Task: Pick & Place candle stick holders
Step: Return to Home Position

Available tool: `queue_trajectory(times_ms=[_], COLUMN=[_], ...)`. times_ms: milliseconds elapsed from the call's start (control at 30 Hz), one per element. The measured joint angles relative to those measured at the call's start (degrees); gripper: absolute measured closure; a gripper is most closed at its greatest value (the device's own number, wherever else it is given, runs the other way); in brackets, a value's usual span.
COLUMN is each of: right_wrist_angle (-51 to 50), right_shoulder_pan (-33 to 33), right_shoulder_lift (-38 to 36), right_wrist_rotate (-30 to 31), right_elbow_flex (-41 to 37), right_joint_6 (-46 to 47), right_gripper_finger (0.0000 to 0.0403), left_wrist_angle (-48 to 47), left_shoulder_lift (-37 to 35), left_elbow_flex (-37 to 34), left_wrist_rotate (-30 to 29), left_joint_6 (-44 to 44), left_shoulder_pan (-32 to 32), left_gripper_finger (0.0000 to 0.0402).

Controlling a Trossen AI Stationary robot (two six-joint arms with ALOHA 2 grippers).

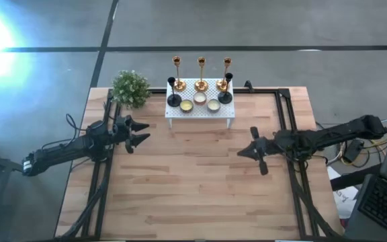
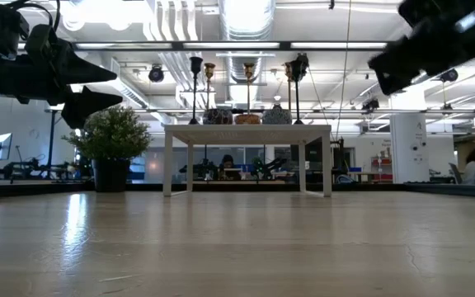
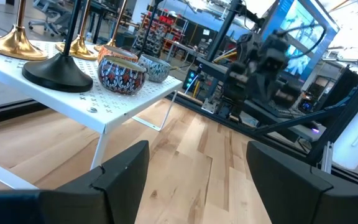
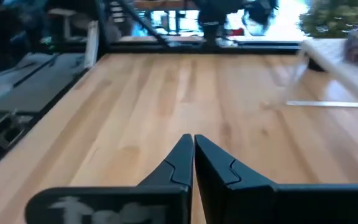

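Observation:
Three gold candle stick holders (image 1: pixel 178 74) (image 1: pixel 201 72) (image 1: pixel 225 72) stand upright by their round bases along the far side of a white perforated rack (image 1: pixel 200 115). Two black holders (image 1: pixel 173 94) (image 1: pixel 226 91) stand at the rack's left and right ends. All also show in the low view (image 2: pixel 248 82). My left gripper (image 1: pixel 142 132) hovers open and empty left of the rack; its wrist view shows a black holder's base (image 3: pixel 58 71) and a gold base (image 3: pixel 8 40). My right gripper (image 1: pixel 242 153) (image 4: pixel 194 146) hovers shut and empty, right of and nearer than the rack.
Three low candle tins (image 1: pixel 199 101) sit on the rack between the holders. A potted green plant (image 1: pixel 130 87) stands at the table's far left, beside the rack. Bare wood lies between the two grippers (image 1: pixel 193 175). Black frame rails run along the table's sides (image 1: pixel 291 121).

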Motion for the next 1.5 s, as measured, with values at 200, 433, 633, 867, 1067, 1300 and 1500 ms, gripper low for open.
queue_trajectory(times_ms=[200,433,633,867,1067,1300,1500], right_wrist_angle=[4.12,-3.29,-8.93,-7.91,-8.07,-5.04,-4.56], right_shoulder_pan=[-0.03,-0.06,-0.08,-0.31,-0.30,-0.31,-0.31], right_shoulder_lift=[-8.40,-26.62,-41.79,-39.96,-38.45,-37.83,-37.77], right_wrist_rotate=[0.09,0.32,1.16,11.15,18.82,21.88,21.87], right_elbow_flex=[-11.03,-15.85,-15.88,-15.25,-15.25,-15.25,-15.25], right_joint_6=[2.39,0.31,-6.50,-9.46,-6.90,-11.82,-14.26], right_gripper_finger=[0.0395,0.0395,0.0395,0.0394,0.0394,0.0394,0.0394], left_wrist_angle=[-0.10,-0.28,-0.28,-0.90,-2.00,-3.47,0.18], left_shoulder_lift=[0.00,0.00,0.00,0.26,0.66,-7.38,-8.70], left_elbow_flex=[0.00,0.00,0.00,0.00,0.00,-0.13,-0.17], left_wrist_rotate=[0.02,0.00,0.02,0.20,0.21,0.05,0.33], left_joint_6=[-0.01,0.00,0.00,-0.02,-0.02,-0.01,0.04], left_shoulder_pan=[-0.01,-0.02,0.00,-0.02,-0.07,-2.62,-7.35], left_gripper_finger=[0.0126,0.0126,0.0126,0.0126,0.0126,0.0126,0.0126])
